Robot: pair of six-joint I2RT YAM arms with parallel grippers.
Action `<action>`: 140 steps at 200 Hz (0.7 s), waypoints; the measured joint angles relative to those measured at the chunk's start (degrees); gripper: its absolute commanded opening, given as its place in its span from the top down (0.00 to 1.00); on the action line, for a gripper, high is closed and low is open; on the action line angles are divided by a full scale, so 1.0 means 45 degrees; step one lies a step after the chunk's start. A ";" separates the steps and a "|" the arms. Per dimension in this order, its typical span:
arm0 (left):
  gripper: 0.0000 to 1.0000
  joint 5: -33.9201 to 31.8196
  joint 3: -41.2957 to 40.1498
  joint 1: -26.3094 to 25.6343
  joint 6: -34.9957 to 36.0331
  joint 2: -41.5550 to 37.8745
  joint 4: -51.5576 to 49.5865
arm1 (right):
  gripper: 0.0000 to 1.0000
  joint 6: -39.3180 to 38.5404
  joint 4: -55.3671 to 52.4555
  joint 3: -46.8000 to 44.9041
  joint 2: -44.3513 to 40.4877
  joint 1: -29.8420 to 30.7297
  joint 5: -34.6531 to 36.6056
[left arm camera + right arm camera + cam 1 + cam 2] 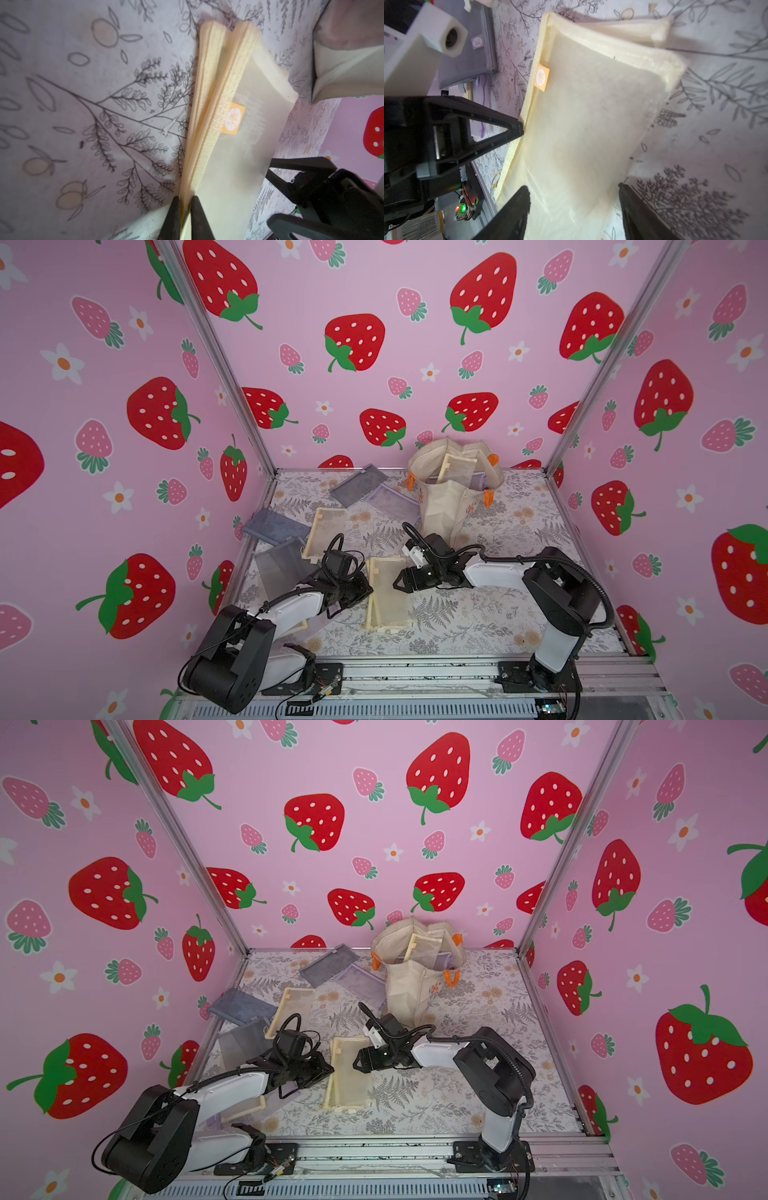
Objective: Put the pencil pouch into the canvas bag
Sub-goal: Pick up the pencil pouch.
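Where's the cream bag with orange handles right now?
In both top views the canvas bag stands at the back of the table, right of centre by the strawberry wall, with a lilac pouch beside it.

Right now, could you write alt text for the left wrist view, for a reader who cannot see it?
The left gripper pinches the ribbed edge of a cream mesh pencil pouch with an orange label, over a tablecloth printed with grey leaves. The right gripper stands open beside the pouch, and a corner of the canvas bag shows.
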 measured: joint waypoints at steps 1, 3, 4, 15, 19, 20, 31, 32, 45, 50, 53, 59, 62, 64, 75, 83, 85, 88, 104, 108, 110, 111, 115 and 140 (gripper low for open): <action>0.88 0.0000 0.0000 0.0000 -0.0005 0.0000 0.0005 | 0.31 0.0000 0.0010 0.0000 0.0000 0.0000 0.0000; 0.88 0.0000 0.0000 0.0000 -0.0010 0.0000 0.0005 | 0.31 0.0000 0.0015 0.0000 0.0000 0.0005 -0.0005; 0.89 -0.0005 0.0000 -0.0005 -0.0005 0.0000 0.0005 | 0.31 0.0000 0.0015 0.0000 0.0000 0.0010 -0.0005; 0.89 -0.0005 0.0000 -0.0010 -0.0010 0.0000 0.0019 | 0.31 0.0010 0.0058 0.0005 0.0000 0.0073 -0.0024; 0.89 -0.0005 0.0000 -0.0010 -0.0005 0.0000 0.0024 | 0.31 0.0015 0.0058 0.0010 0.0005 0.0087 -0.0029; 0.89 -0.0005 0.0000 -0.0010 -0.0010 0.0000 0.0024 | 0.31 0.0015 0.0058 0.0010 0.0005 0.0087 -0.0039; 0.90 -0.0010 0.0000 -0.0024 -0.0010 0.0000 0.0024 | 0.31 0.0053 0.0155 0.0015 0.0063 0.0136 -0.0126; 0.90 -0.0010 0.0000 -0.0024 -0.0010 0.0000 0.0024 | 0.31 0.0058 0.0170 0.0015 0.0068 0.0141 -0.0126; 0.90 -0.0010 0.0000 -0.0039 -0.0005 0.0000 0.0029 | 0.32 0.0146 0.0330 0.0029 0.0136 0.0180 -0.0233; 0.91 -0.0015 0.0000 -0.0044 -0.0010 0.0000 0.0024 | 0.32 0.0160 0.0359 0.0053 0.0165 0.0199 -0.0272; 0.91 -0.0015 0.0000 -0.0044 -0.0005 0.0000 0.0024 | 0.32 0.0180 0.0374 0.0063 0.0180 0.0204 -0.0291; 0.92 -0.0015 0.0000 -0.0053 -0.0005 0.0000 0.0024 | 0.33 0.0199 0.0427 0.0092 0.0209 0.0228 -0.0335; 0.92 -0.0019 0.0000 -0.0058 -0.0010 0.0000 0.0029 | 0.34 0.0199 0.0457 0.0112 0.0223 0.0238 -0.0350; 0.92 -0.0019 0.0000 -0.0058 -0.0010 0.0000 0.0024 | 0.34 0.0209 0.0476 0.0121 0.0233 0.0248 -0.0364; 0.93 -0.0053 0.0000 -0.0078 -0.0015 0.0000 0.0019 | 0.36 0.0243 0.0612 0.0160 0.0267 0.0277 -0.0423; 0.93 -0.0083 0.0000 -0.0087 -0.0015 0.0000 0.0024 | 0.37 0.0243 0.0665 0.0185 0.0267 0.0291 -0.0461; 0.93 -0.0087 0.0000 -0.0087 -0.0015 0.0000 0.0024 | 0.38 0.0253 0.0680 0.0189 0.0267 0.0291 -0.0466; 0.93 -0.0087 0.0000 -0.0092 -0.0019 0.0000 0.0029 | 0.39 0.0257 0.0704 0.0189 0.0267 0.0291 -0.0471; 0.98 -0.0092 0.0000 -0.0121 -0.0044 0.0000 0.0029 | 0.44 0.0272 0.0763 0.0204 0.0267 0.0311 -0.0505; 0.99 -0.0097 0.0000 -0.0131 -0.0044 0.0000 0.0029 | 0.46 0.0282 0.0763 0.0209 0.0267 0.0311 -0.0505; 0.99 -0.0092 0.0000 -0.0141 -0.0053 0.0000 0.0029 | 0.47 0.0262 0.0772 0.0209 0.0267 0.0311 -0.0510; 0.99 -0.0092 0.0000 -0.0146 -0.0039 0.0000 0.0029 | 0.47 0.0277 0.0772 0.0209 0.0267 0.0311 -0.0510; 0.99 -0.0092 0.0000 -0.0160 -0.0058 0.0000 0.0039 | 0.48 0.0282 0.0782 0.0209 0.0267 0.0311 -0.0520; 1.00 -0.0087 0.0000 -0.0219 -0.0097 0.0000 0.0039 | 0.62 0.0296 0.0792 0.0209 0.0267 0.0316 -0.0500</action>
